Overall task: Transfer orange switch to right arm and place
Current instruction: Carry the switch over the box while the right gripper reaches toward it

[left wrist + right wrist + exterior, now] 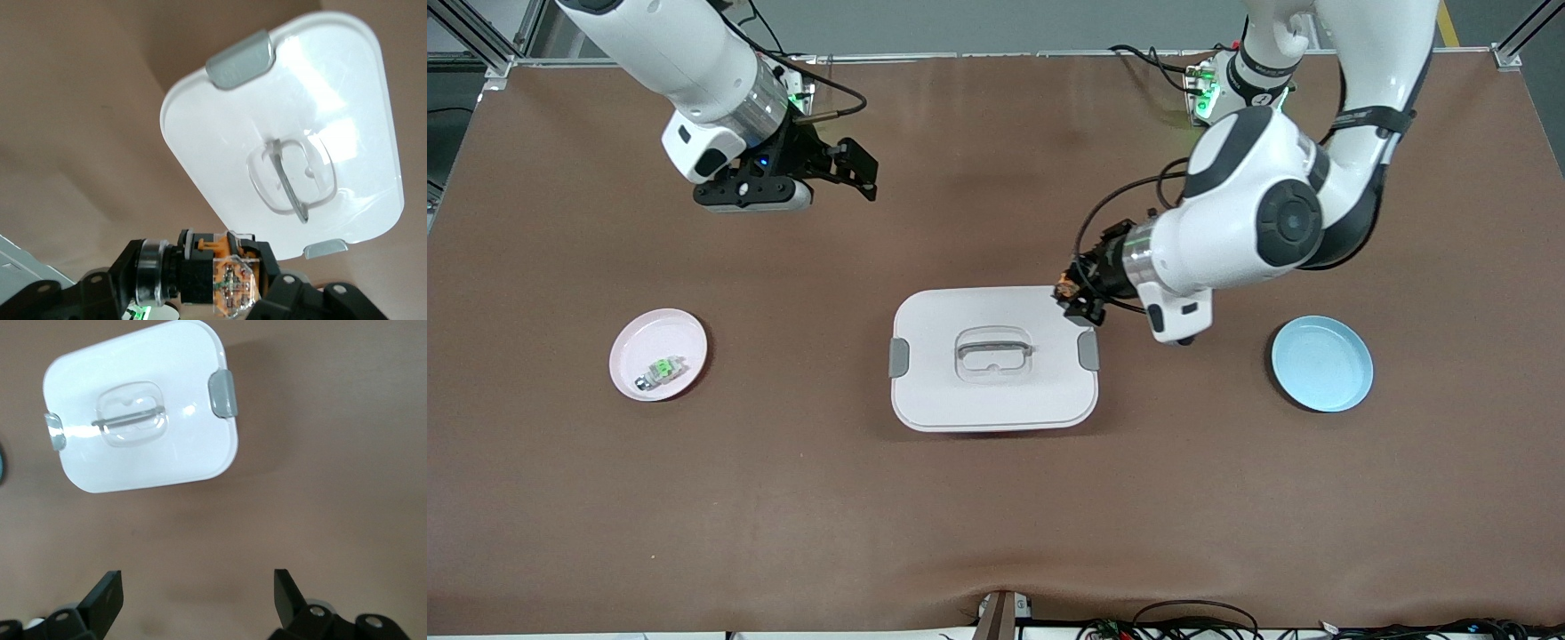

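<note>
The orange switch (1065, 290) (227, 277) is a black block with an orange middle and a clear cap. My left gripper (1078, 297) (223, 280) is shut on it, up in the air over the corner of the white lidded box (993, 357) toward the left arm's end. My right gripper (854, 169) (198, 597) hangs open over bare brown table near its own base, with nothing between its fingers.
A pink plate (633, 340) holding a small white-and-grey part with a green top (661, 369) sits toward the right arm's end. A light blue plate (1320, 364) lies toward the left arm's end. The box (287, 133) (140, 407) has grey side latches and a grey handle.
</note>
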Motion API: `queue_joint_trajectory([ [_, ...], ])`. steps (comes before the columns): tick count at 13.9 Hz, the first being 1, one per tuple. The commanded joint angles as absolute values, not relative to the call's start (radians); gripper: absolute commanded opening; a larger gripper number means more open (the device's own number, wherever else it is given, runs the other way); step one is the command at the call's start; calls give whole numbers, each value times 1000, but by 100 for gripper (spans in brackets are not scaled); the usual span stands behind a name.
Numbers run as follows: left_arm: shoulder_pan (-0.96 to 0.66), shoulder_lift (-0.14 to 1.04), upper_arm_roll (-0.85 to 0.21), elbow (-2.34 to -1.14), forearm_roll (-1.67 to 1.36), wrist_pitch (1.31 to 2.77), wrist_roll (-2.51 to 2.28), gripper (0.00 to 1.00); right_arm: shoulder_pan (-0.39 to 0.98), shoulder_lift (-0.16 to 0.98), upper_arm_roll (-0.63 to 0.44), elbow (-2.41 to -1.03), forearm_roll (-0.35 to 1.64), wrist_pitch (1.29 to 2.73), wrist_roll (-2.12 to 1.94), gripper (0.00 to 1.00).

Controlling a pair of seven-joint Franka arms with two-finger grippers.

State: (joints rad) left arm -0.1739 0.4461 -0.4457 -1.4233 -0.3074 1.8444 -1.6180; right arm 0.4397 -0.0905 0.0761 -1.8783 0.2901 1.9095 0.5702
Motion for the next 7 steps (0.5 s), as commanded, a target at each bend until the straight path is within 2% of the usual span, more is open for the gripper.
queue_joint_trajectory([
  [1, -209, 468, -445, -1394, -325, 1864, -1663, 0, 494, -166, 66, -2017, 330, 2055, 578, 100],
  [4, -224, 479, -445, -1393, -325, 1913, -1703, 0, 500, -160, 64, -2083, 509, 2225, 574, 100],
  [7, -244, 505, -443, -1388, -325, 1933, -1706, 0, 523, -134, 64, -2103, 615, 2330, 571, 100],
])
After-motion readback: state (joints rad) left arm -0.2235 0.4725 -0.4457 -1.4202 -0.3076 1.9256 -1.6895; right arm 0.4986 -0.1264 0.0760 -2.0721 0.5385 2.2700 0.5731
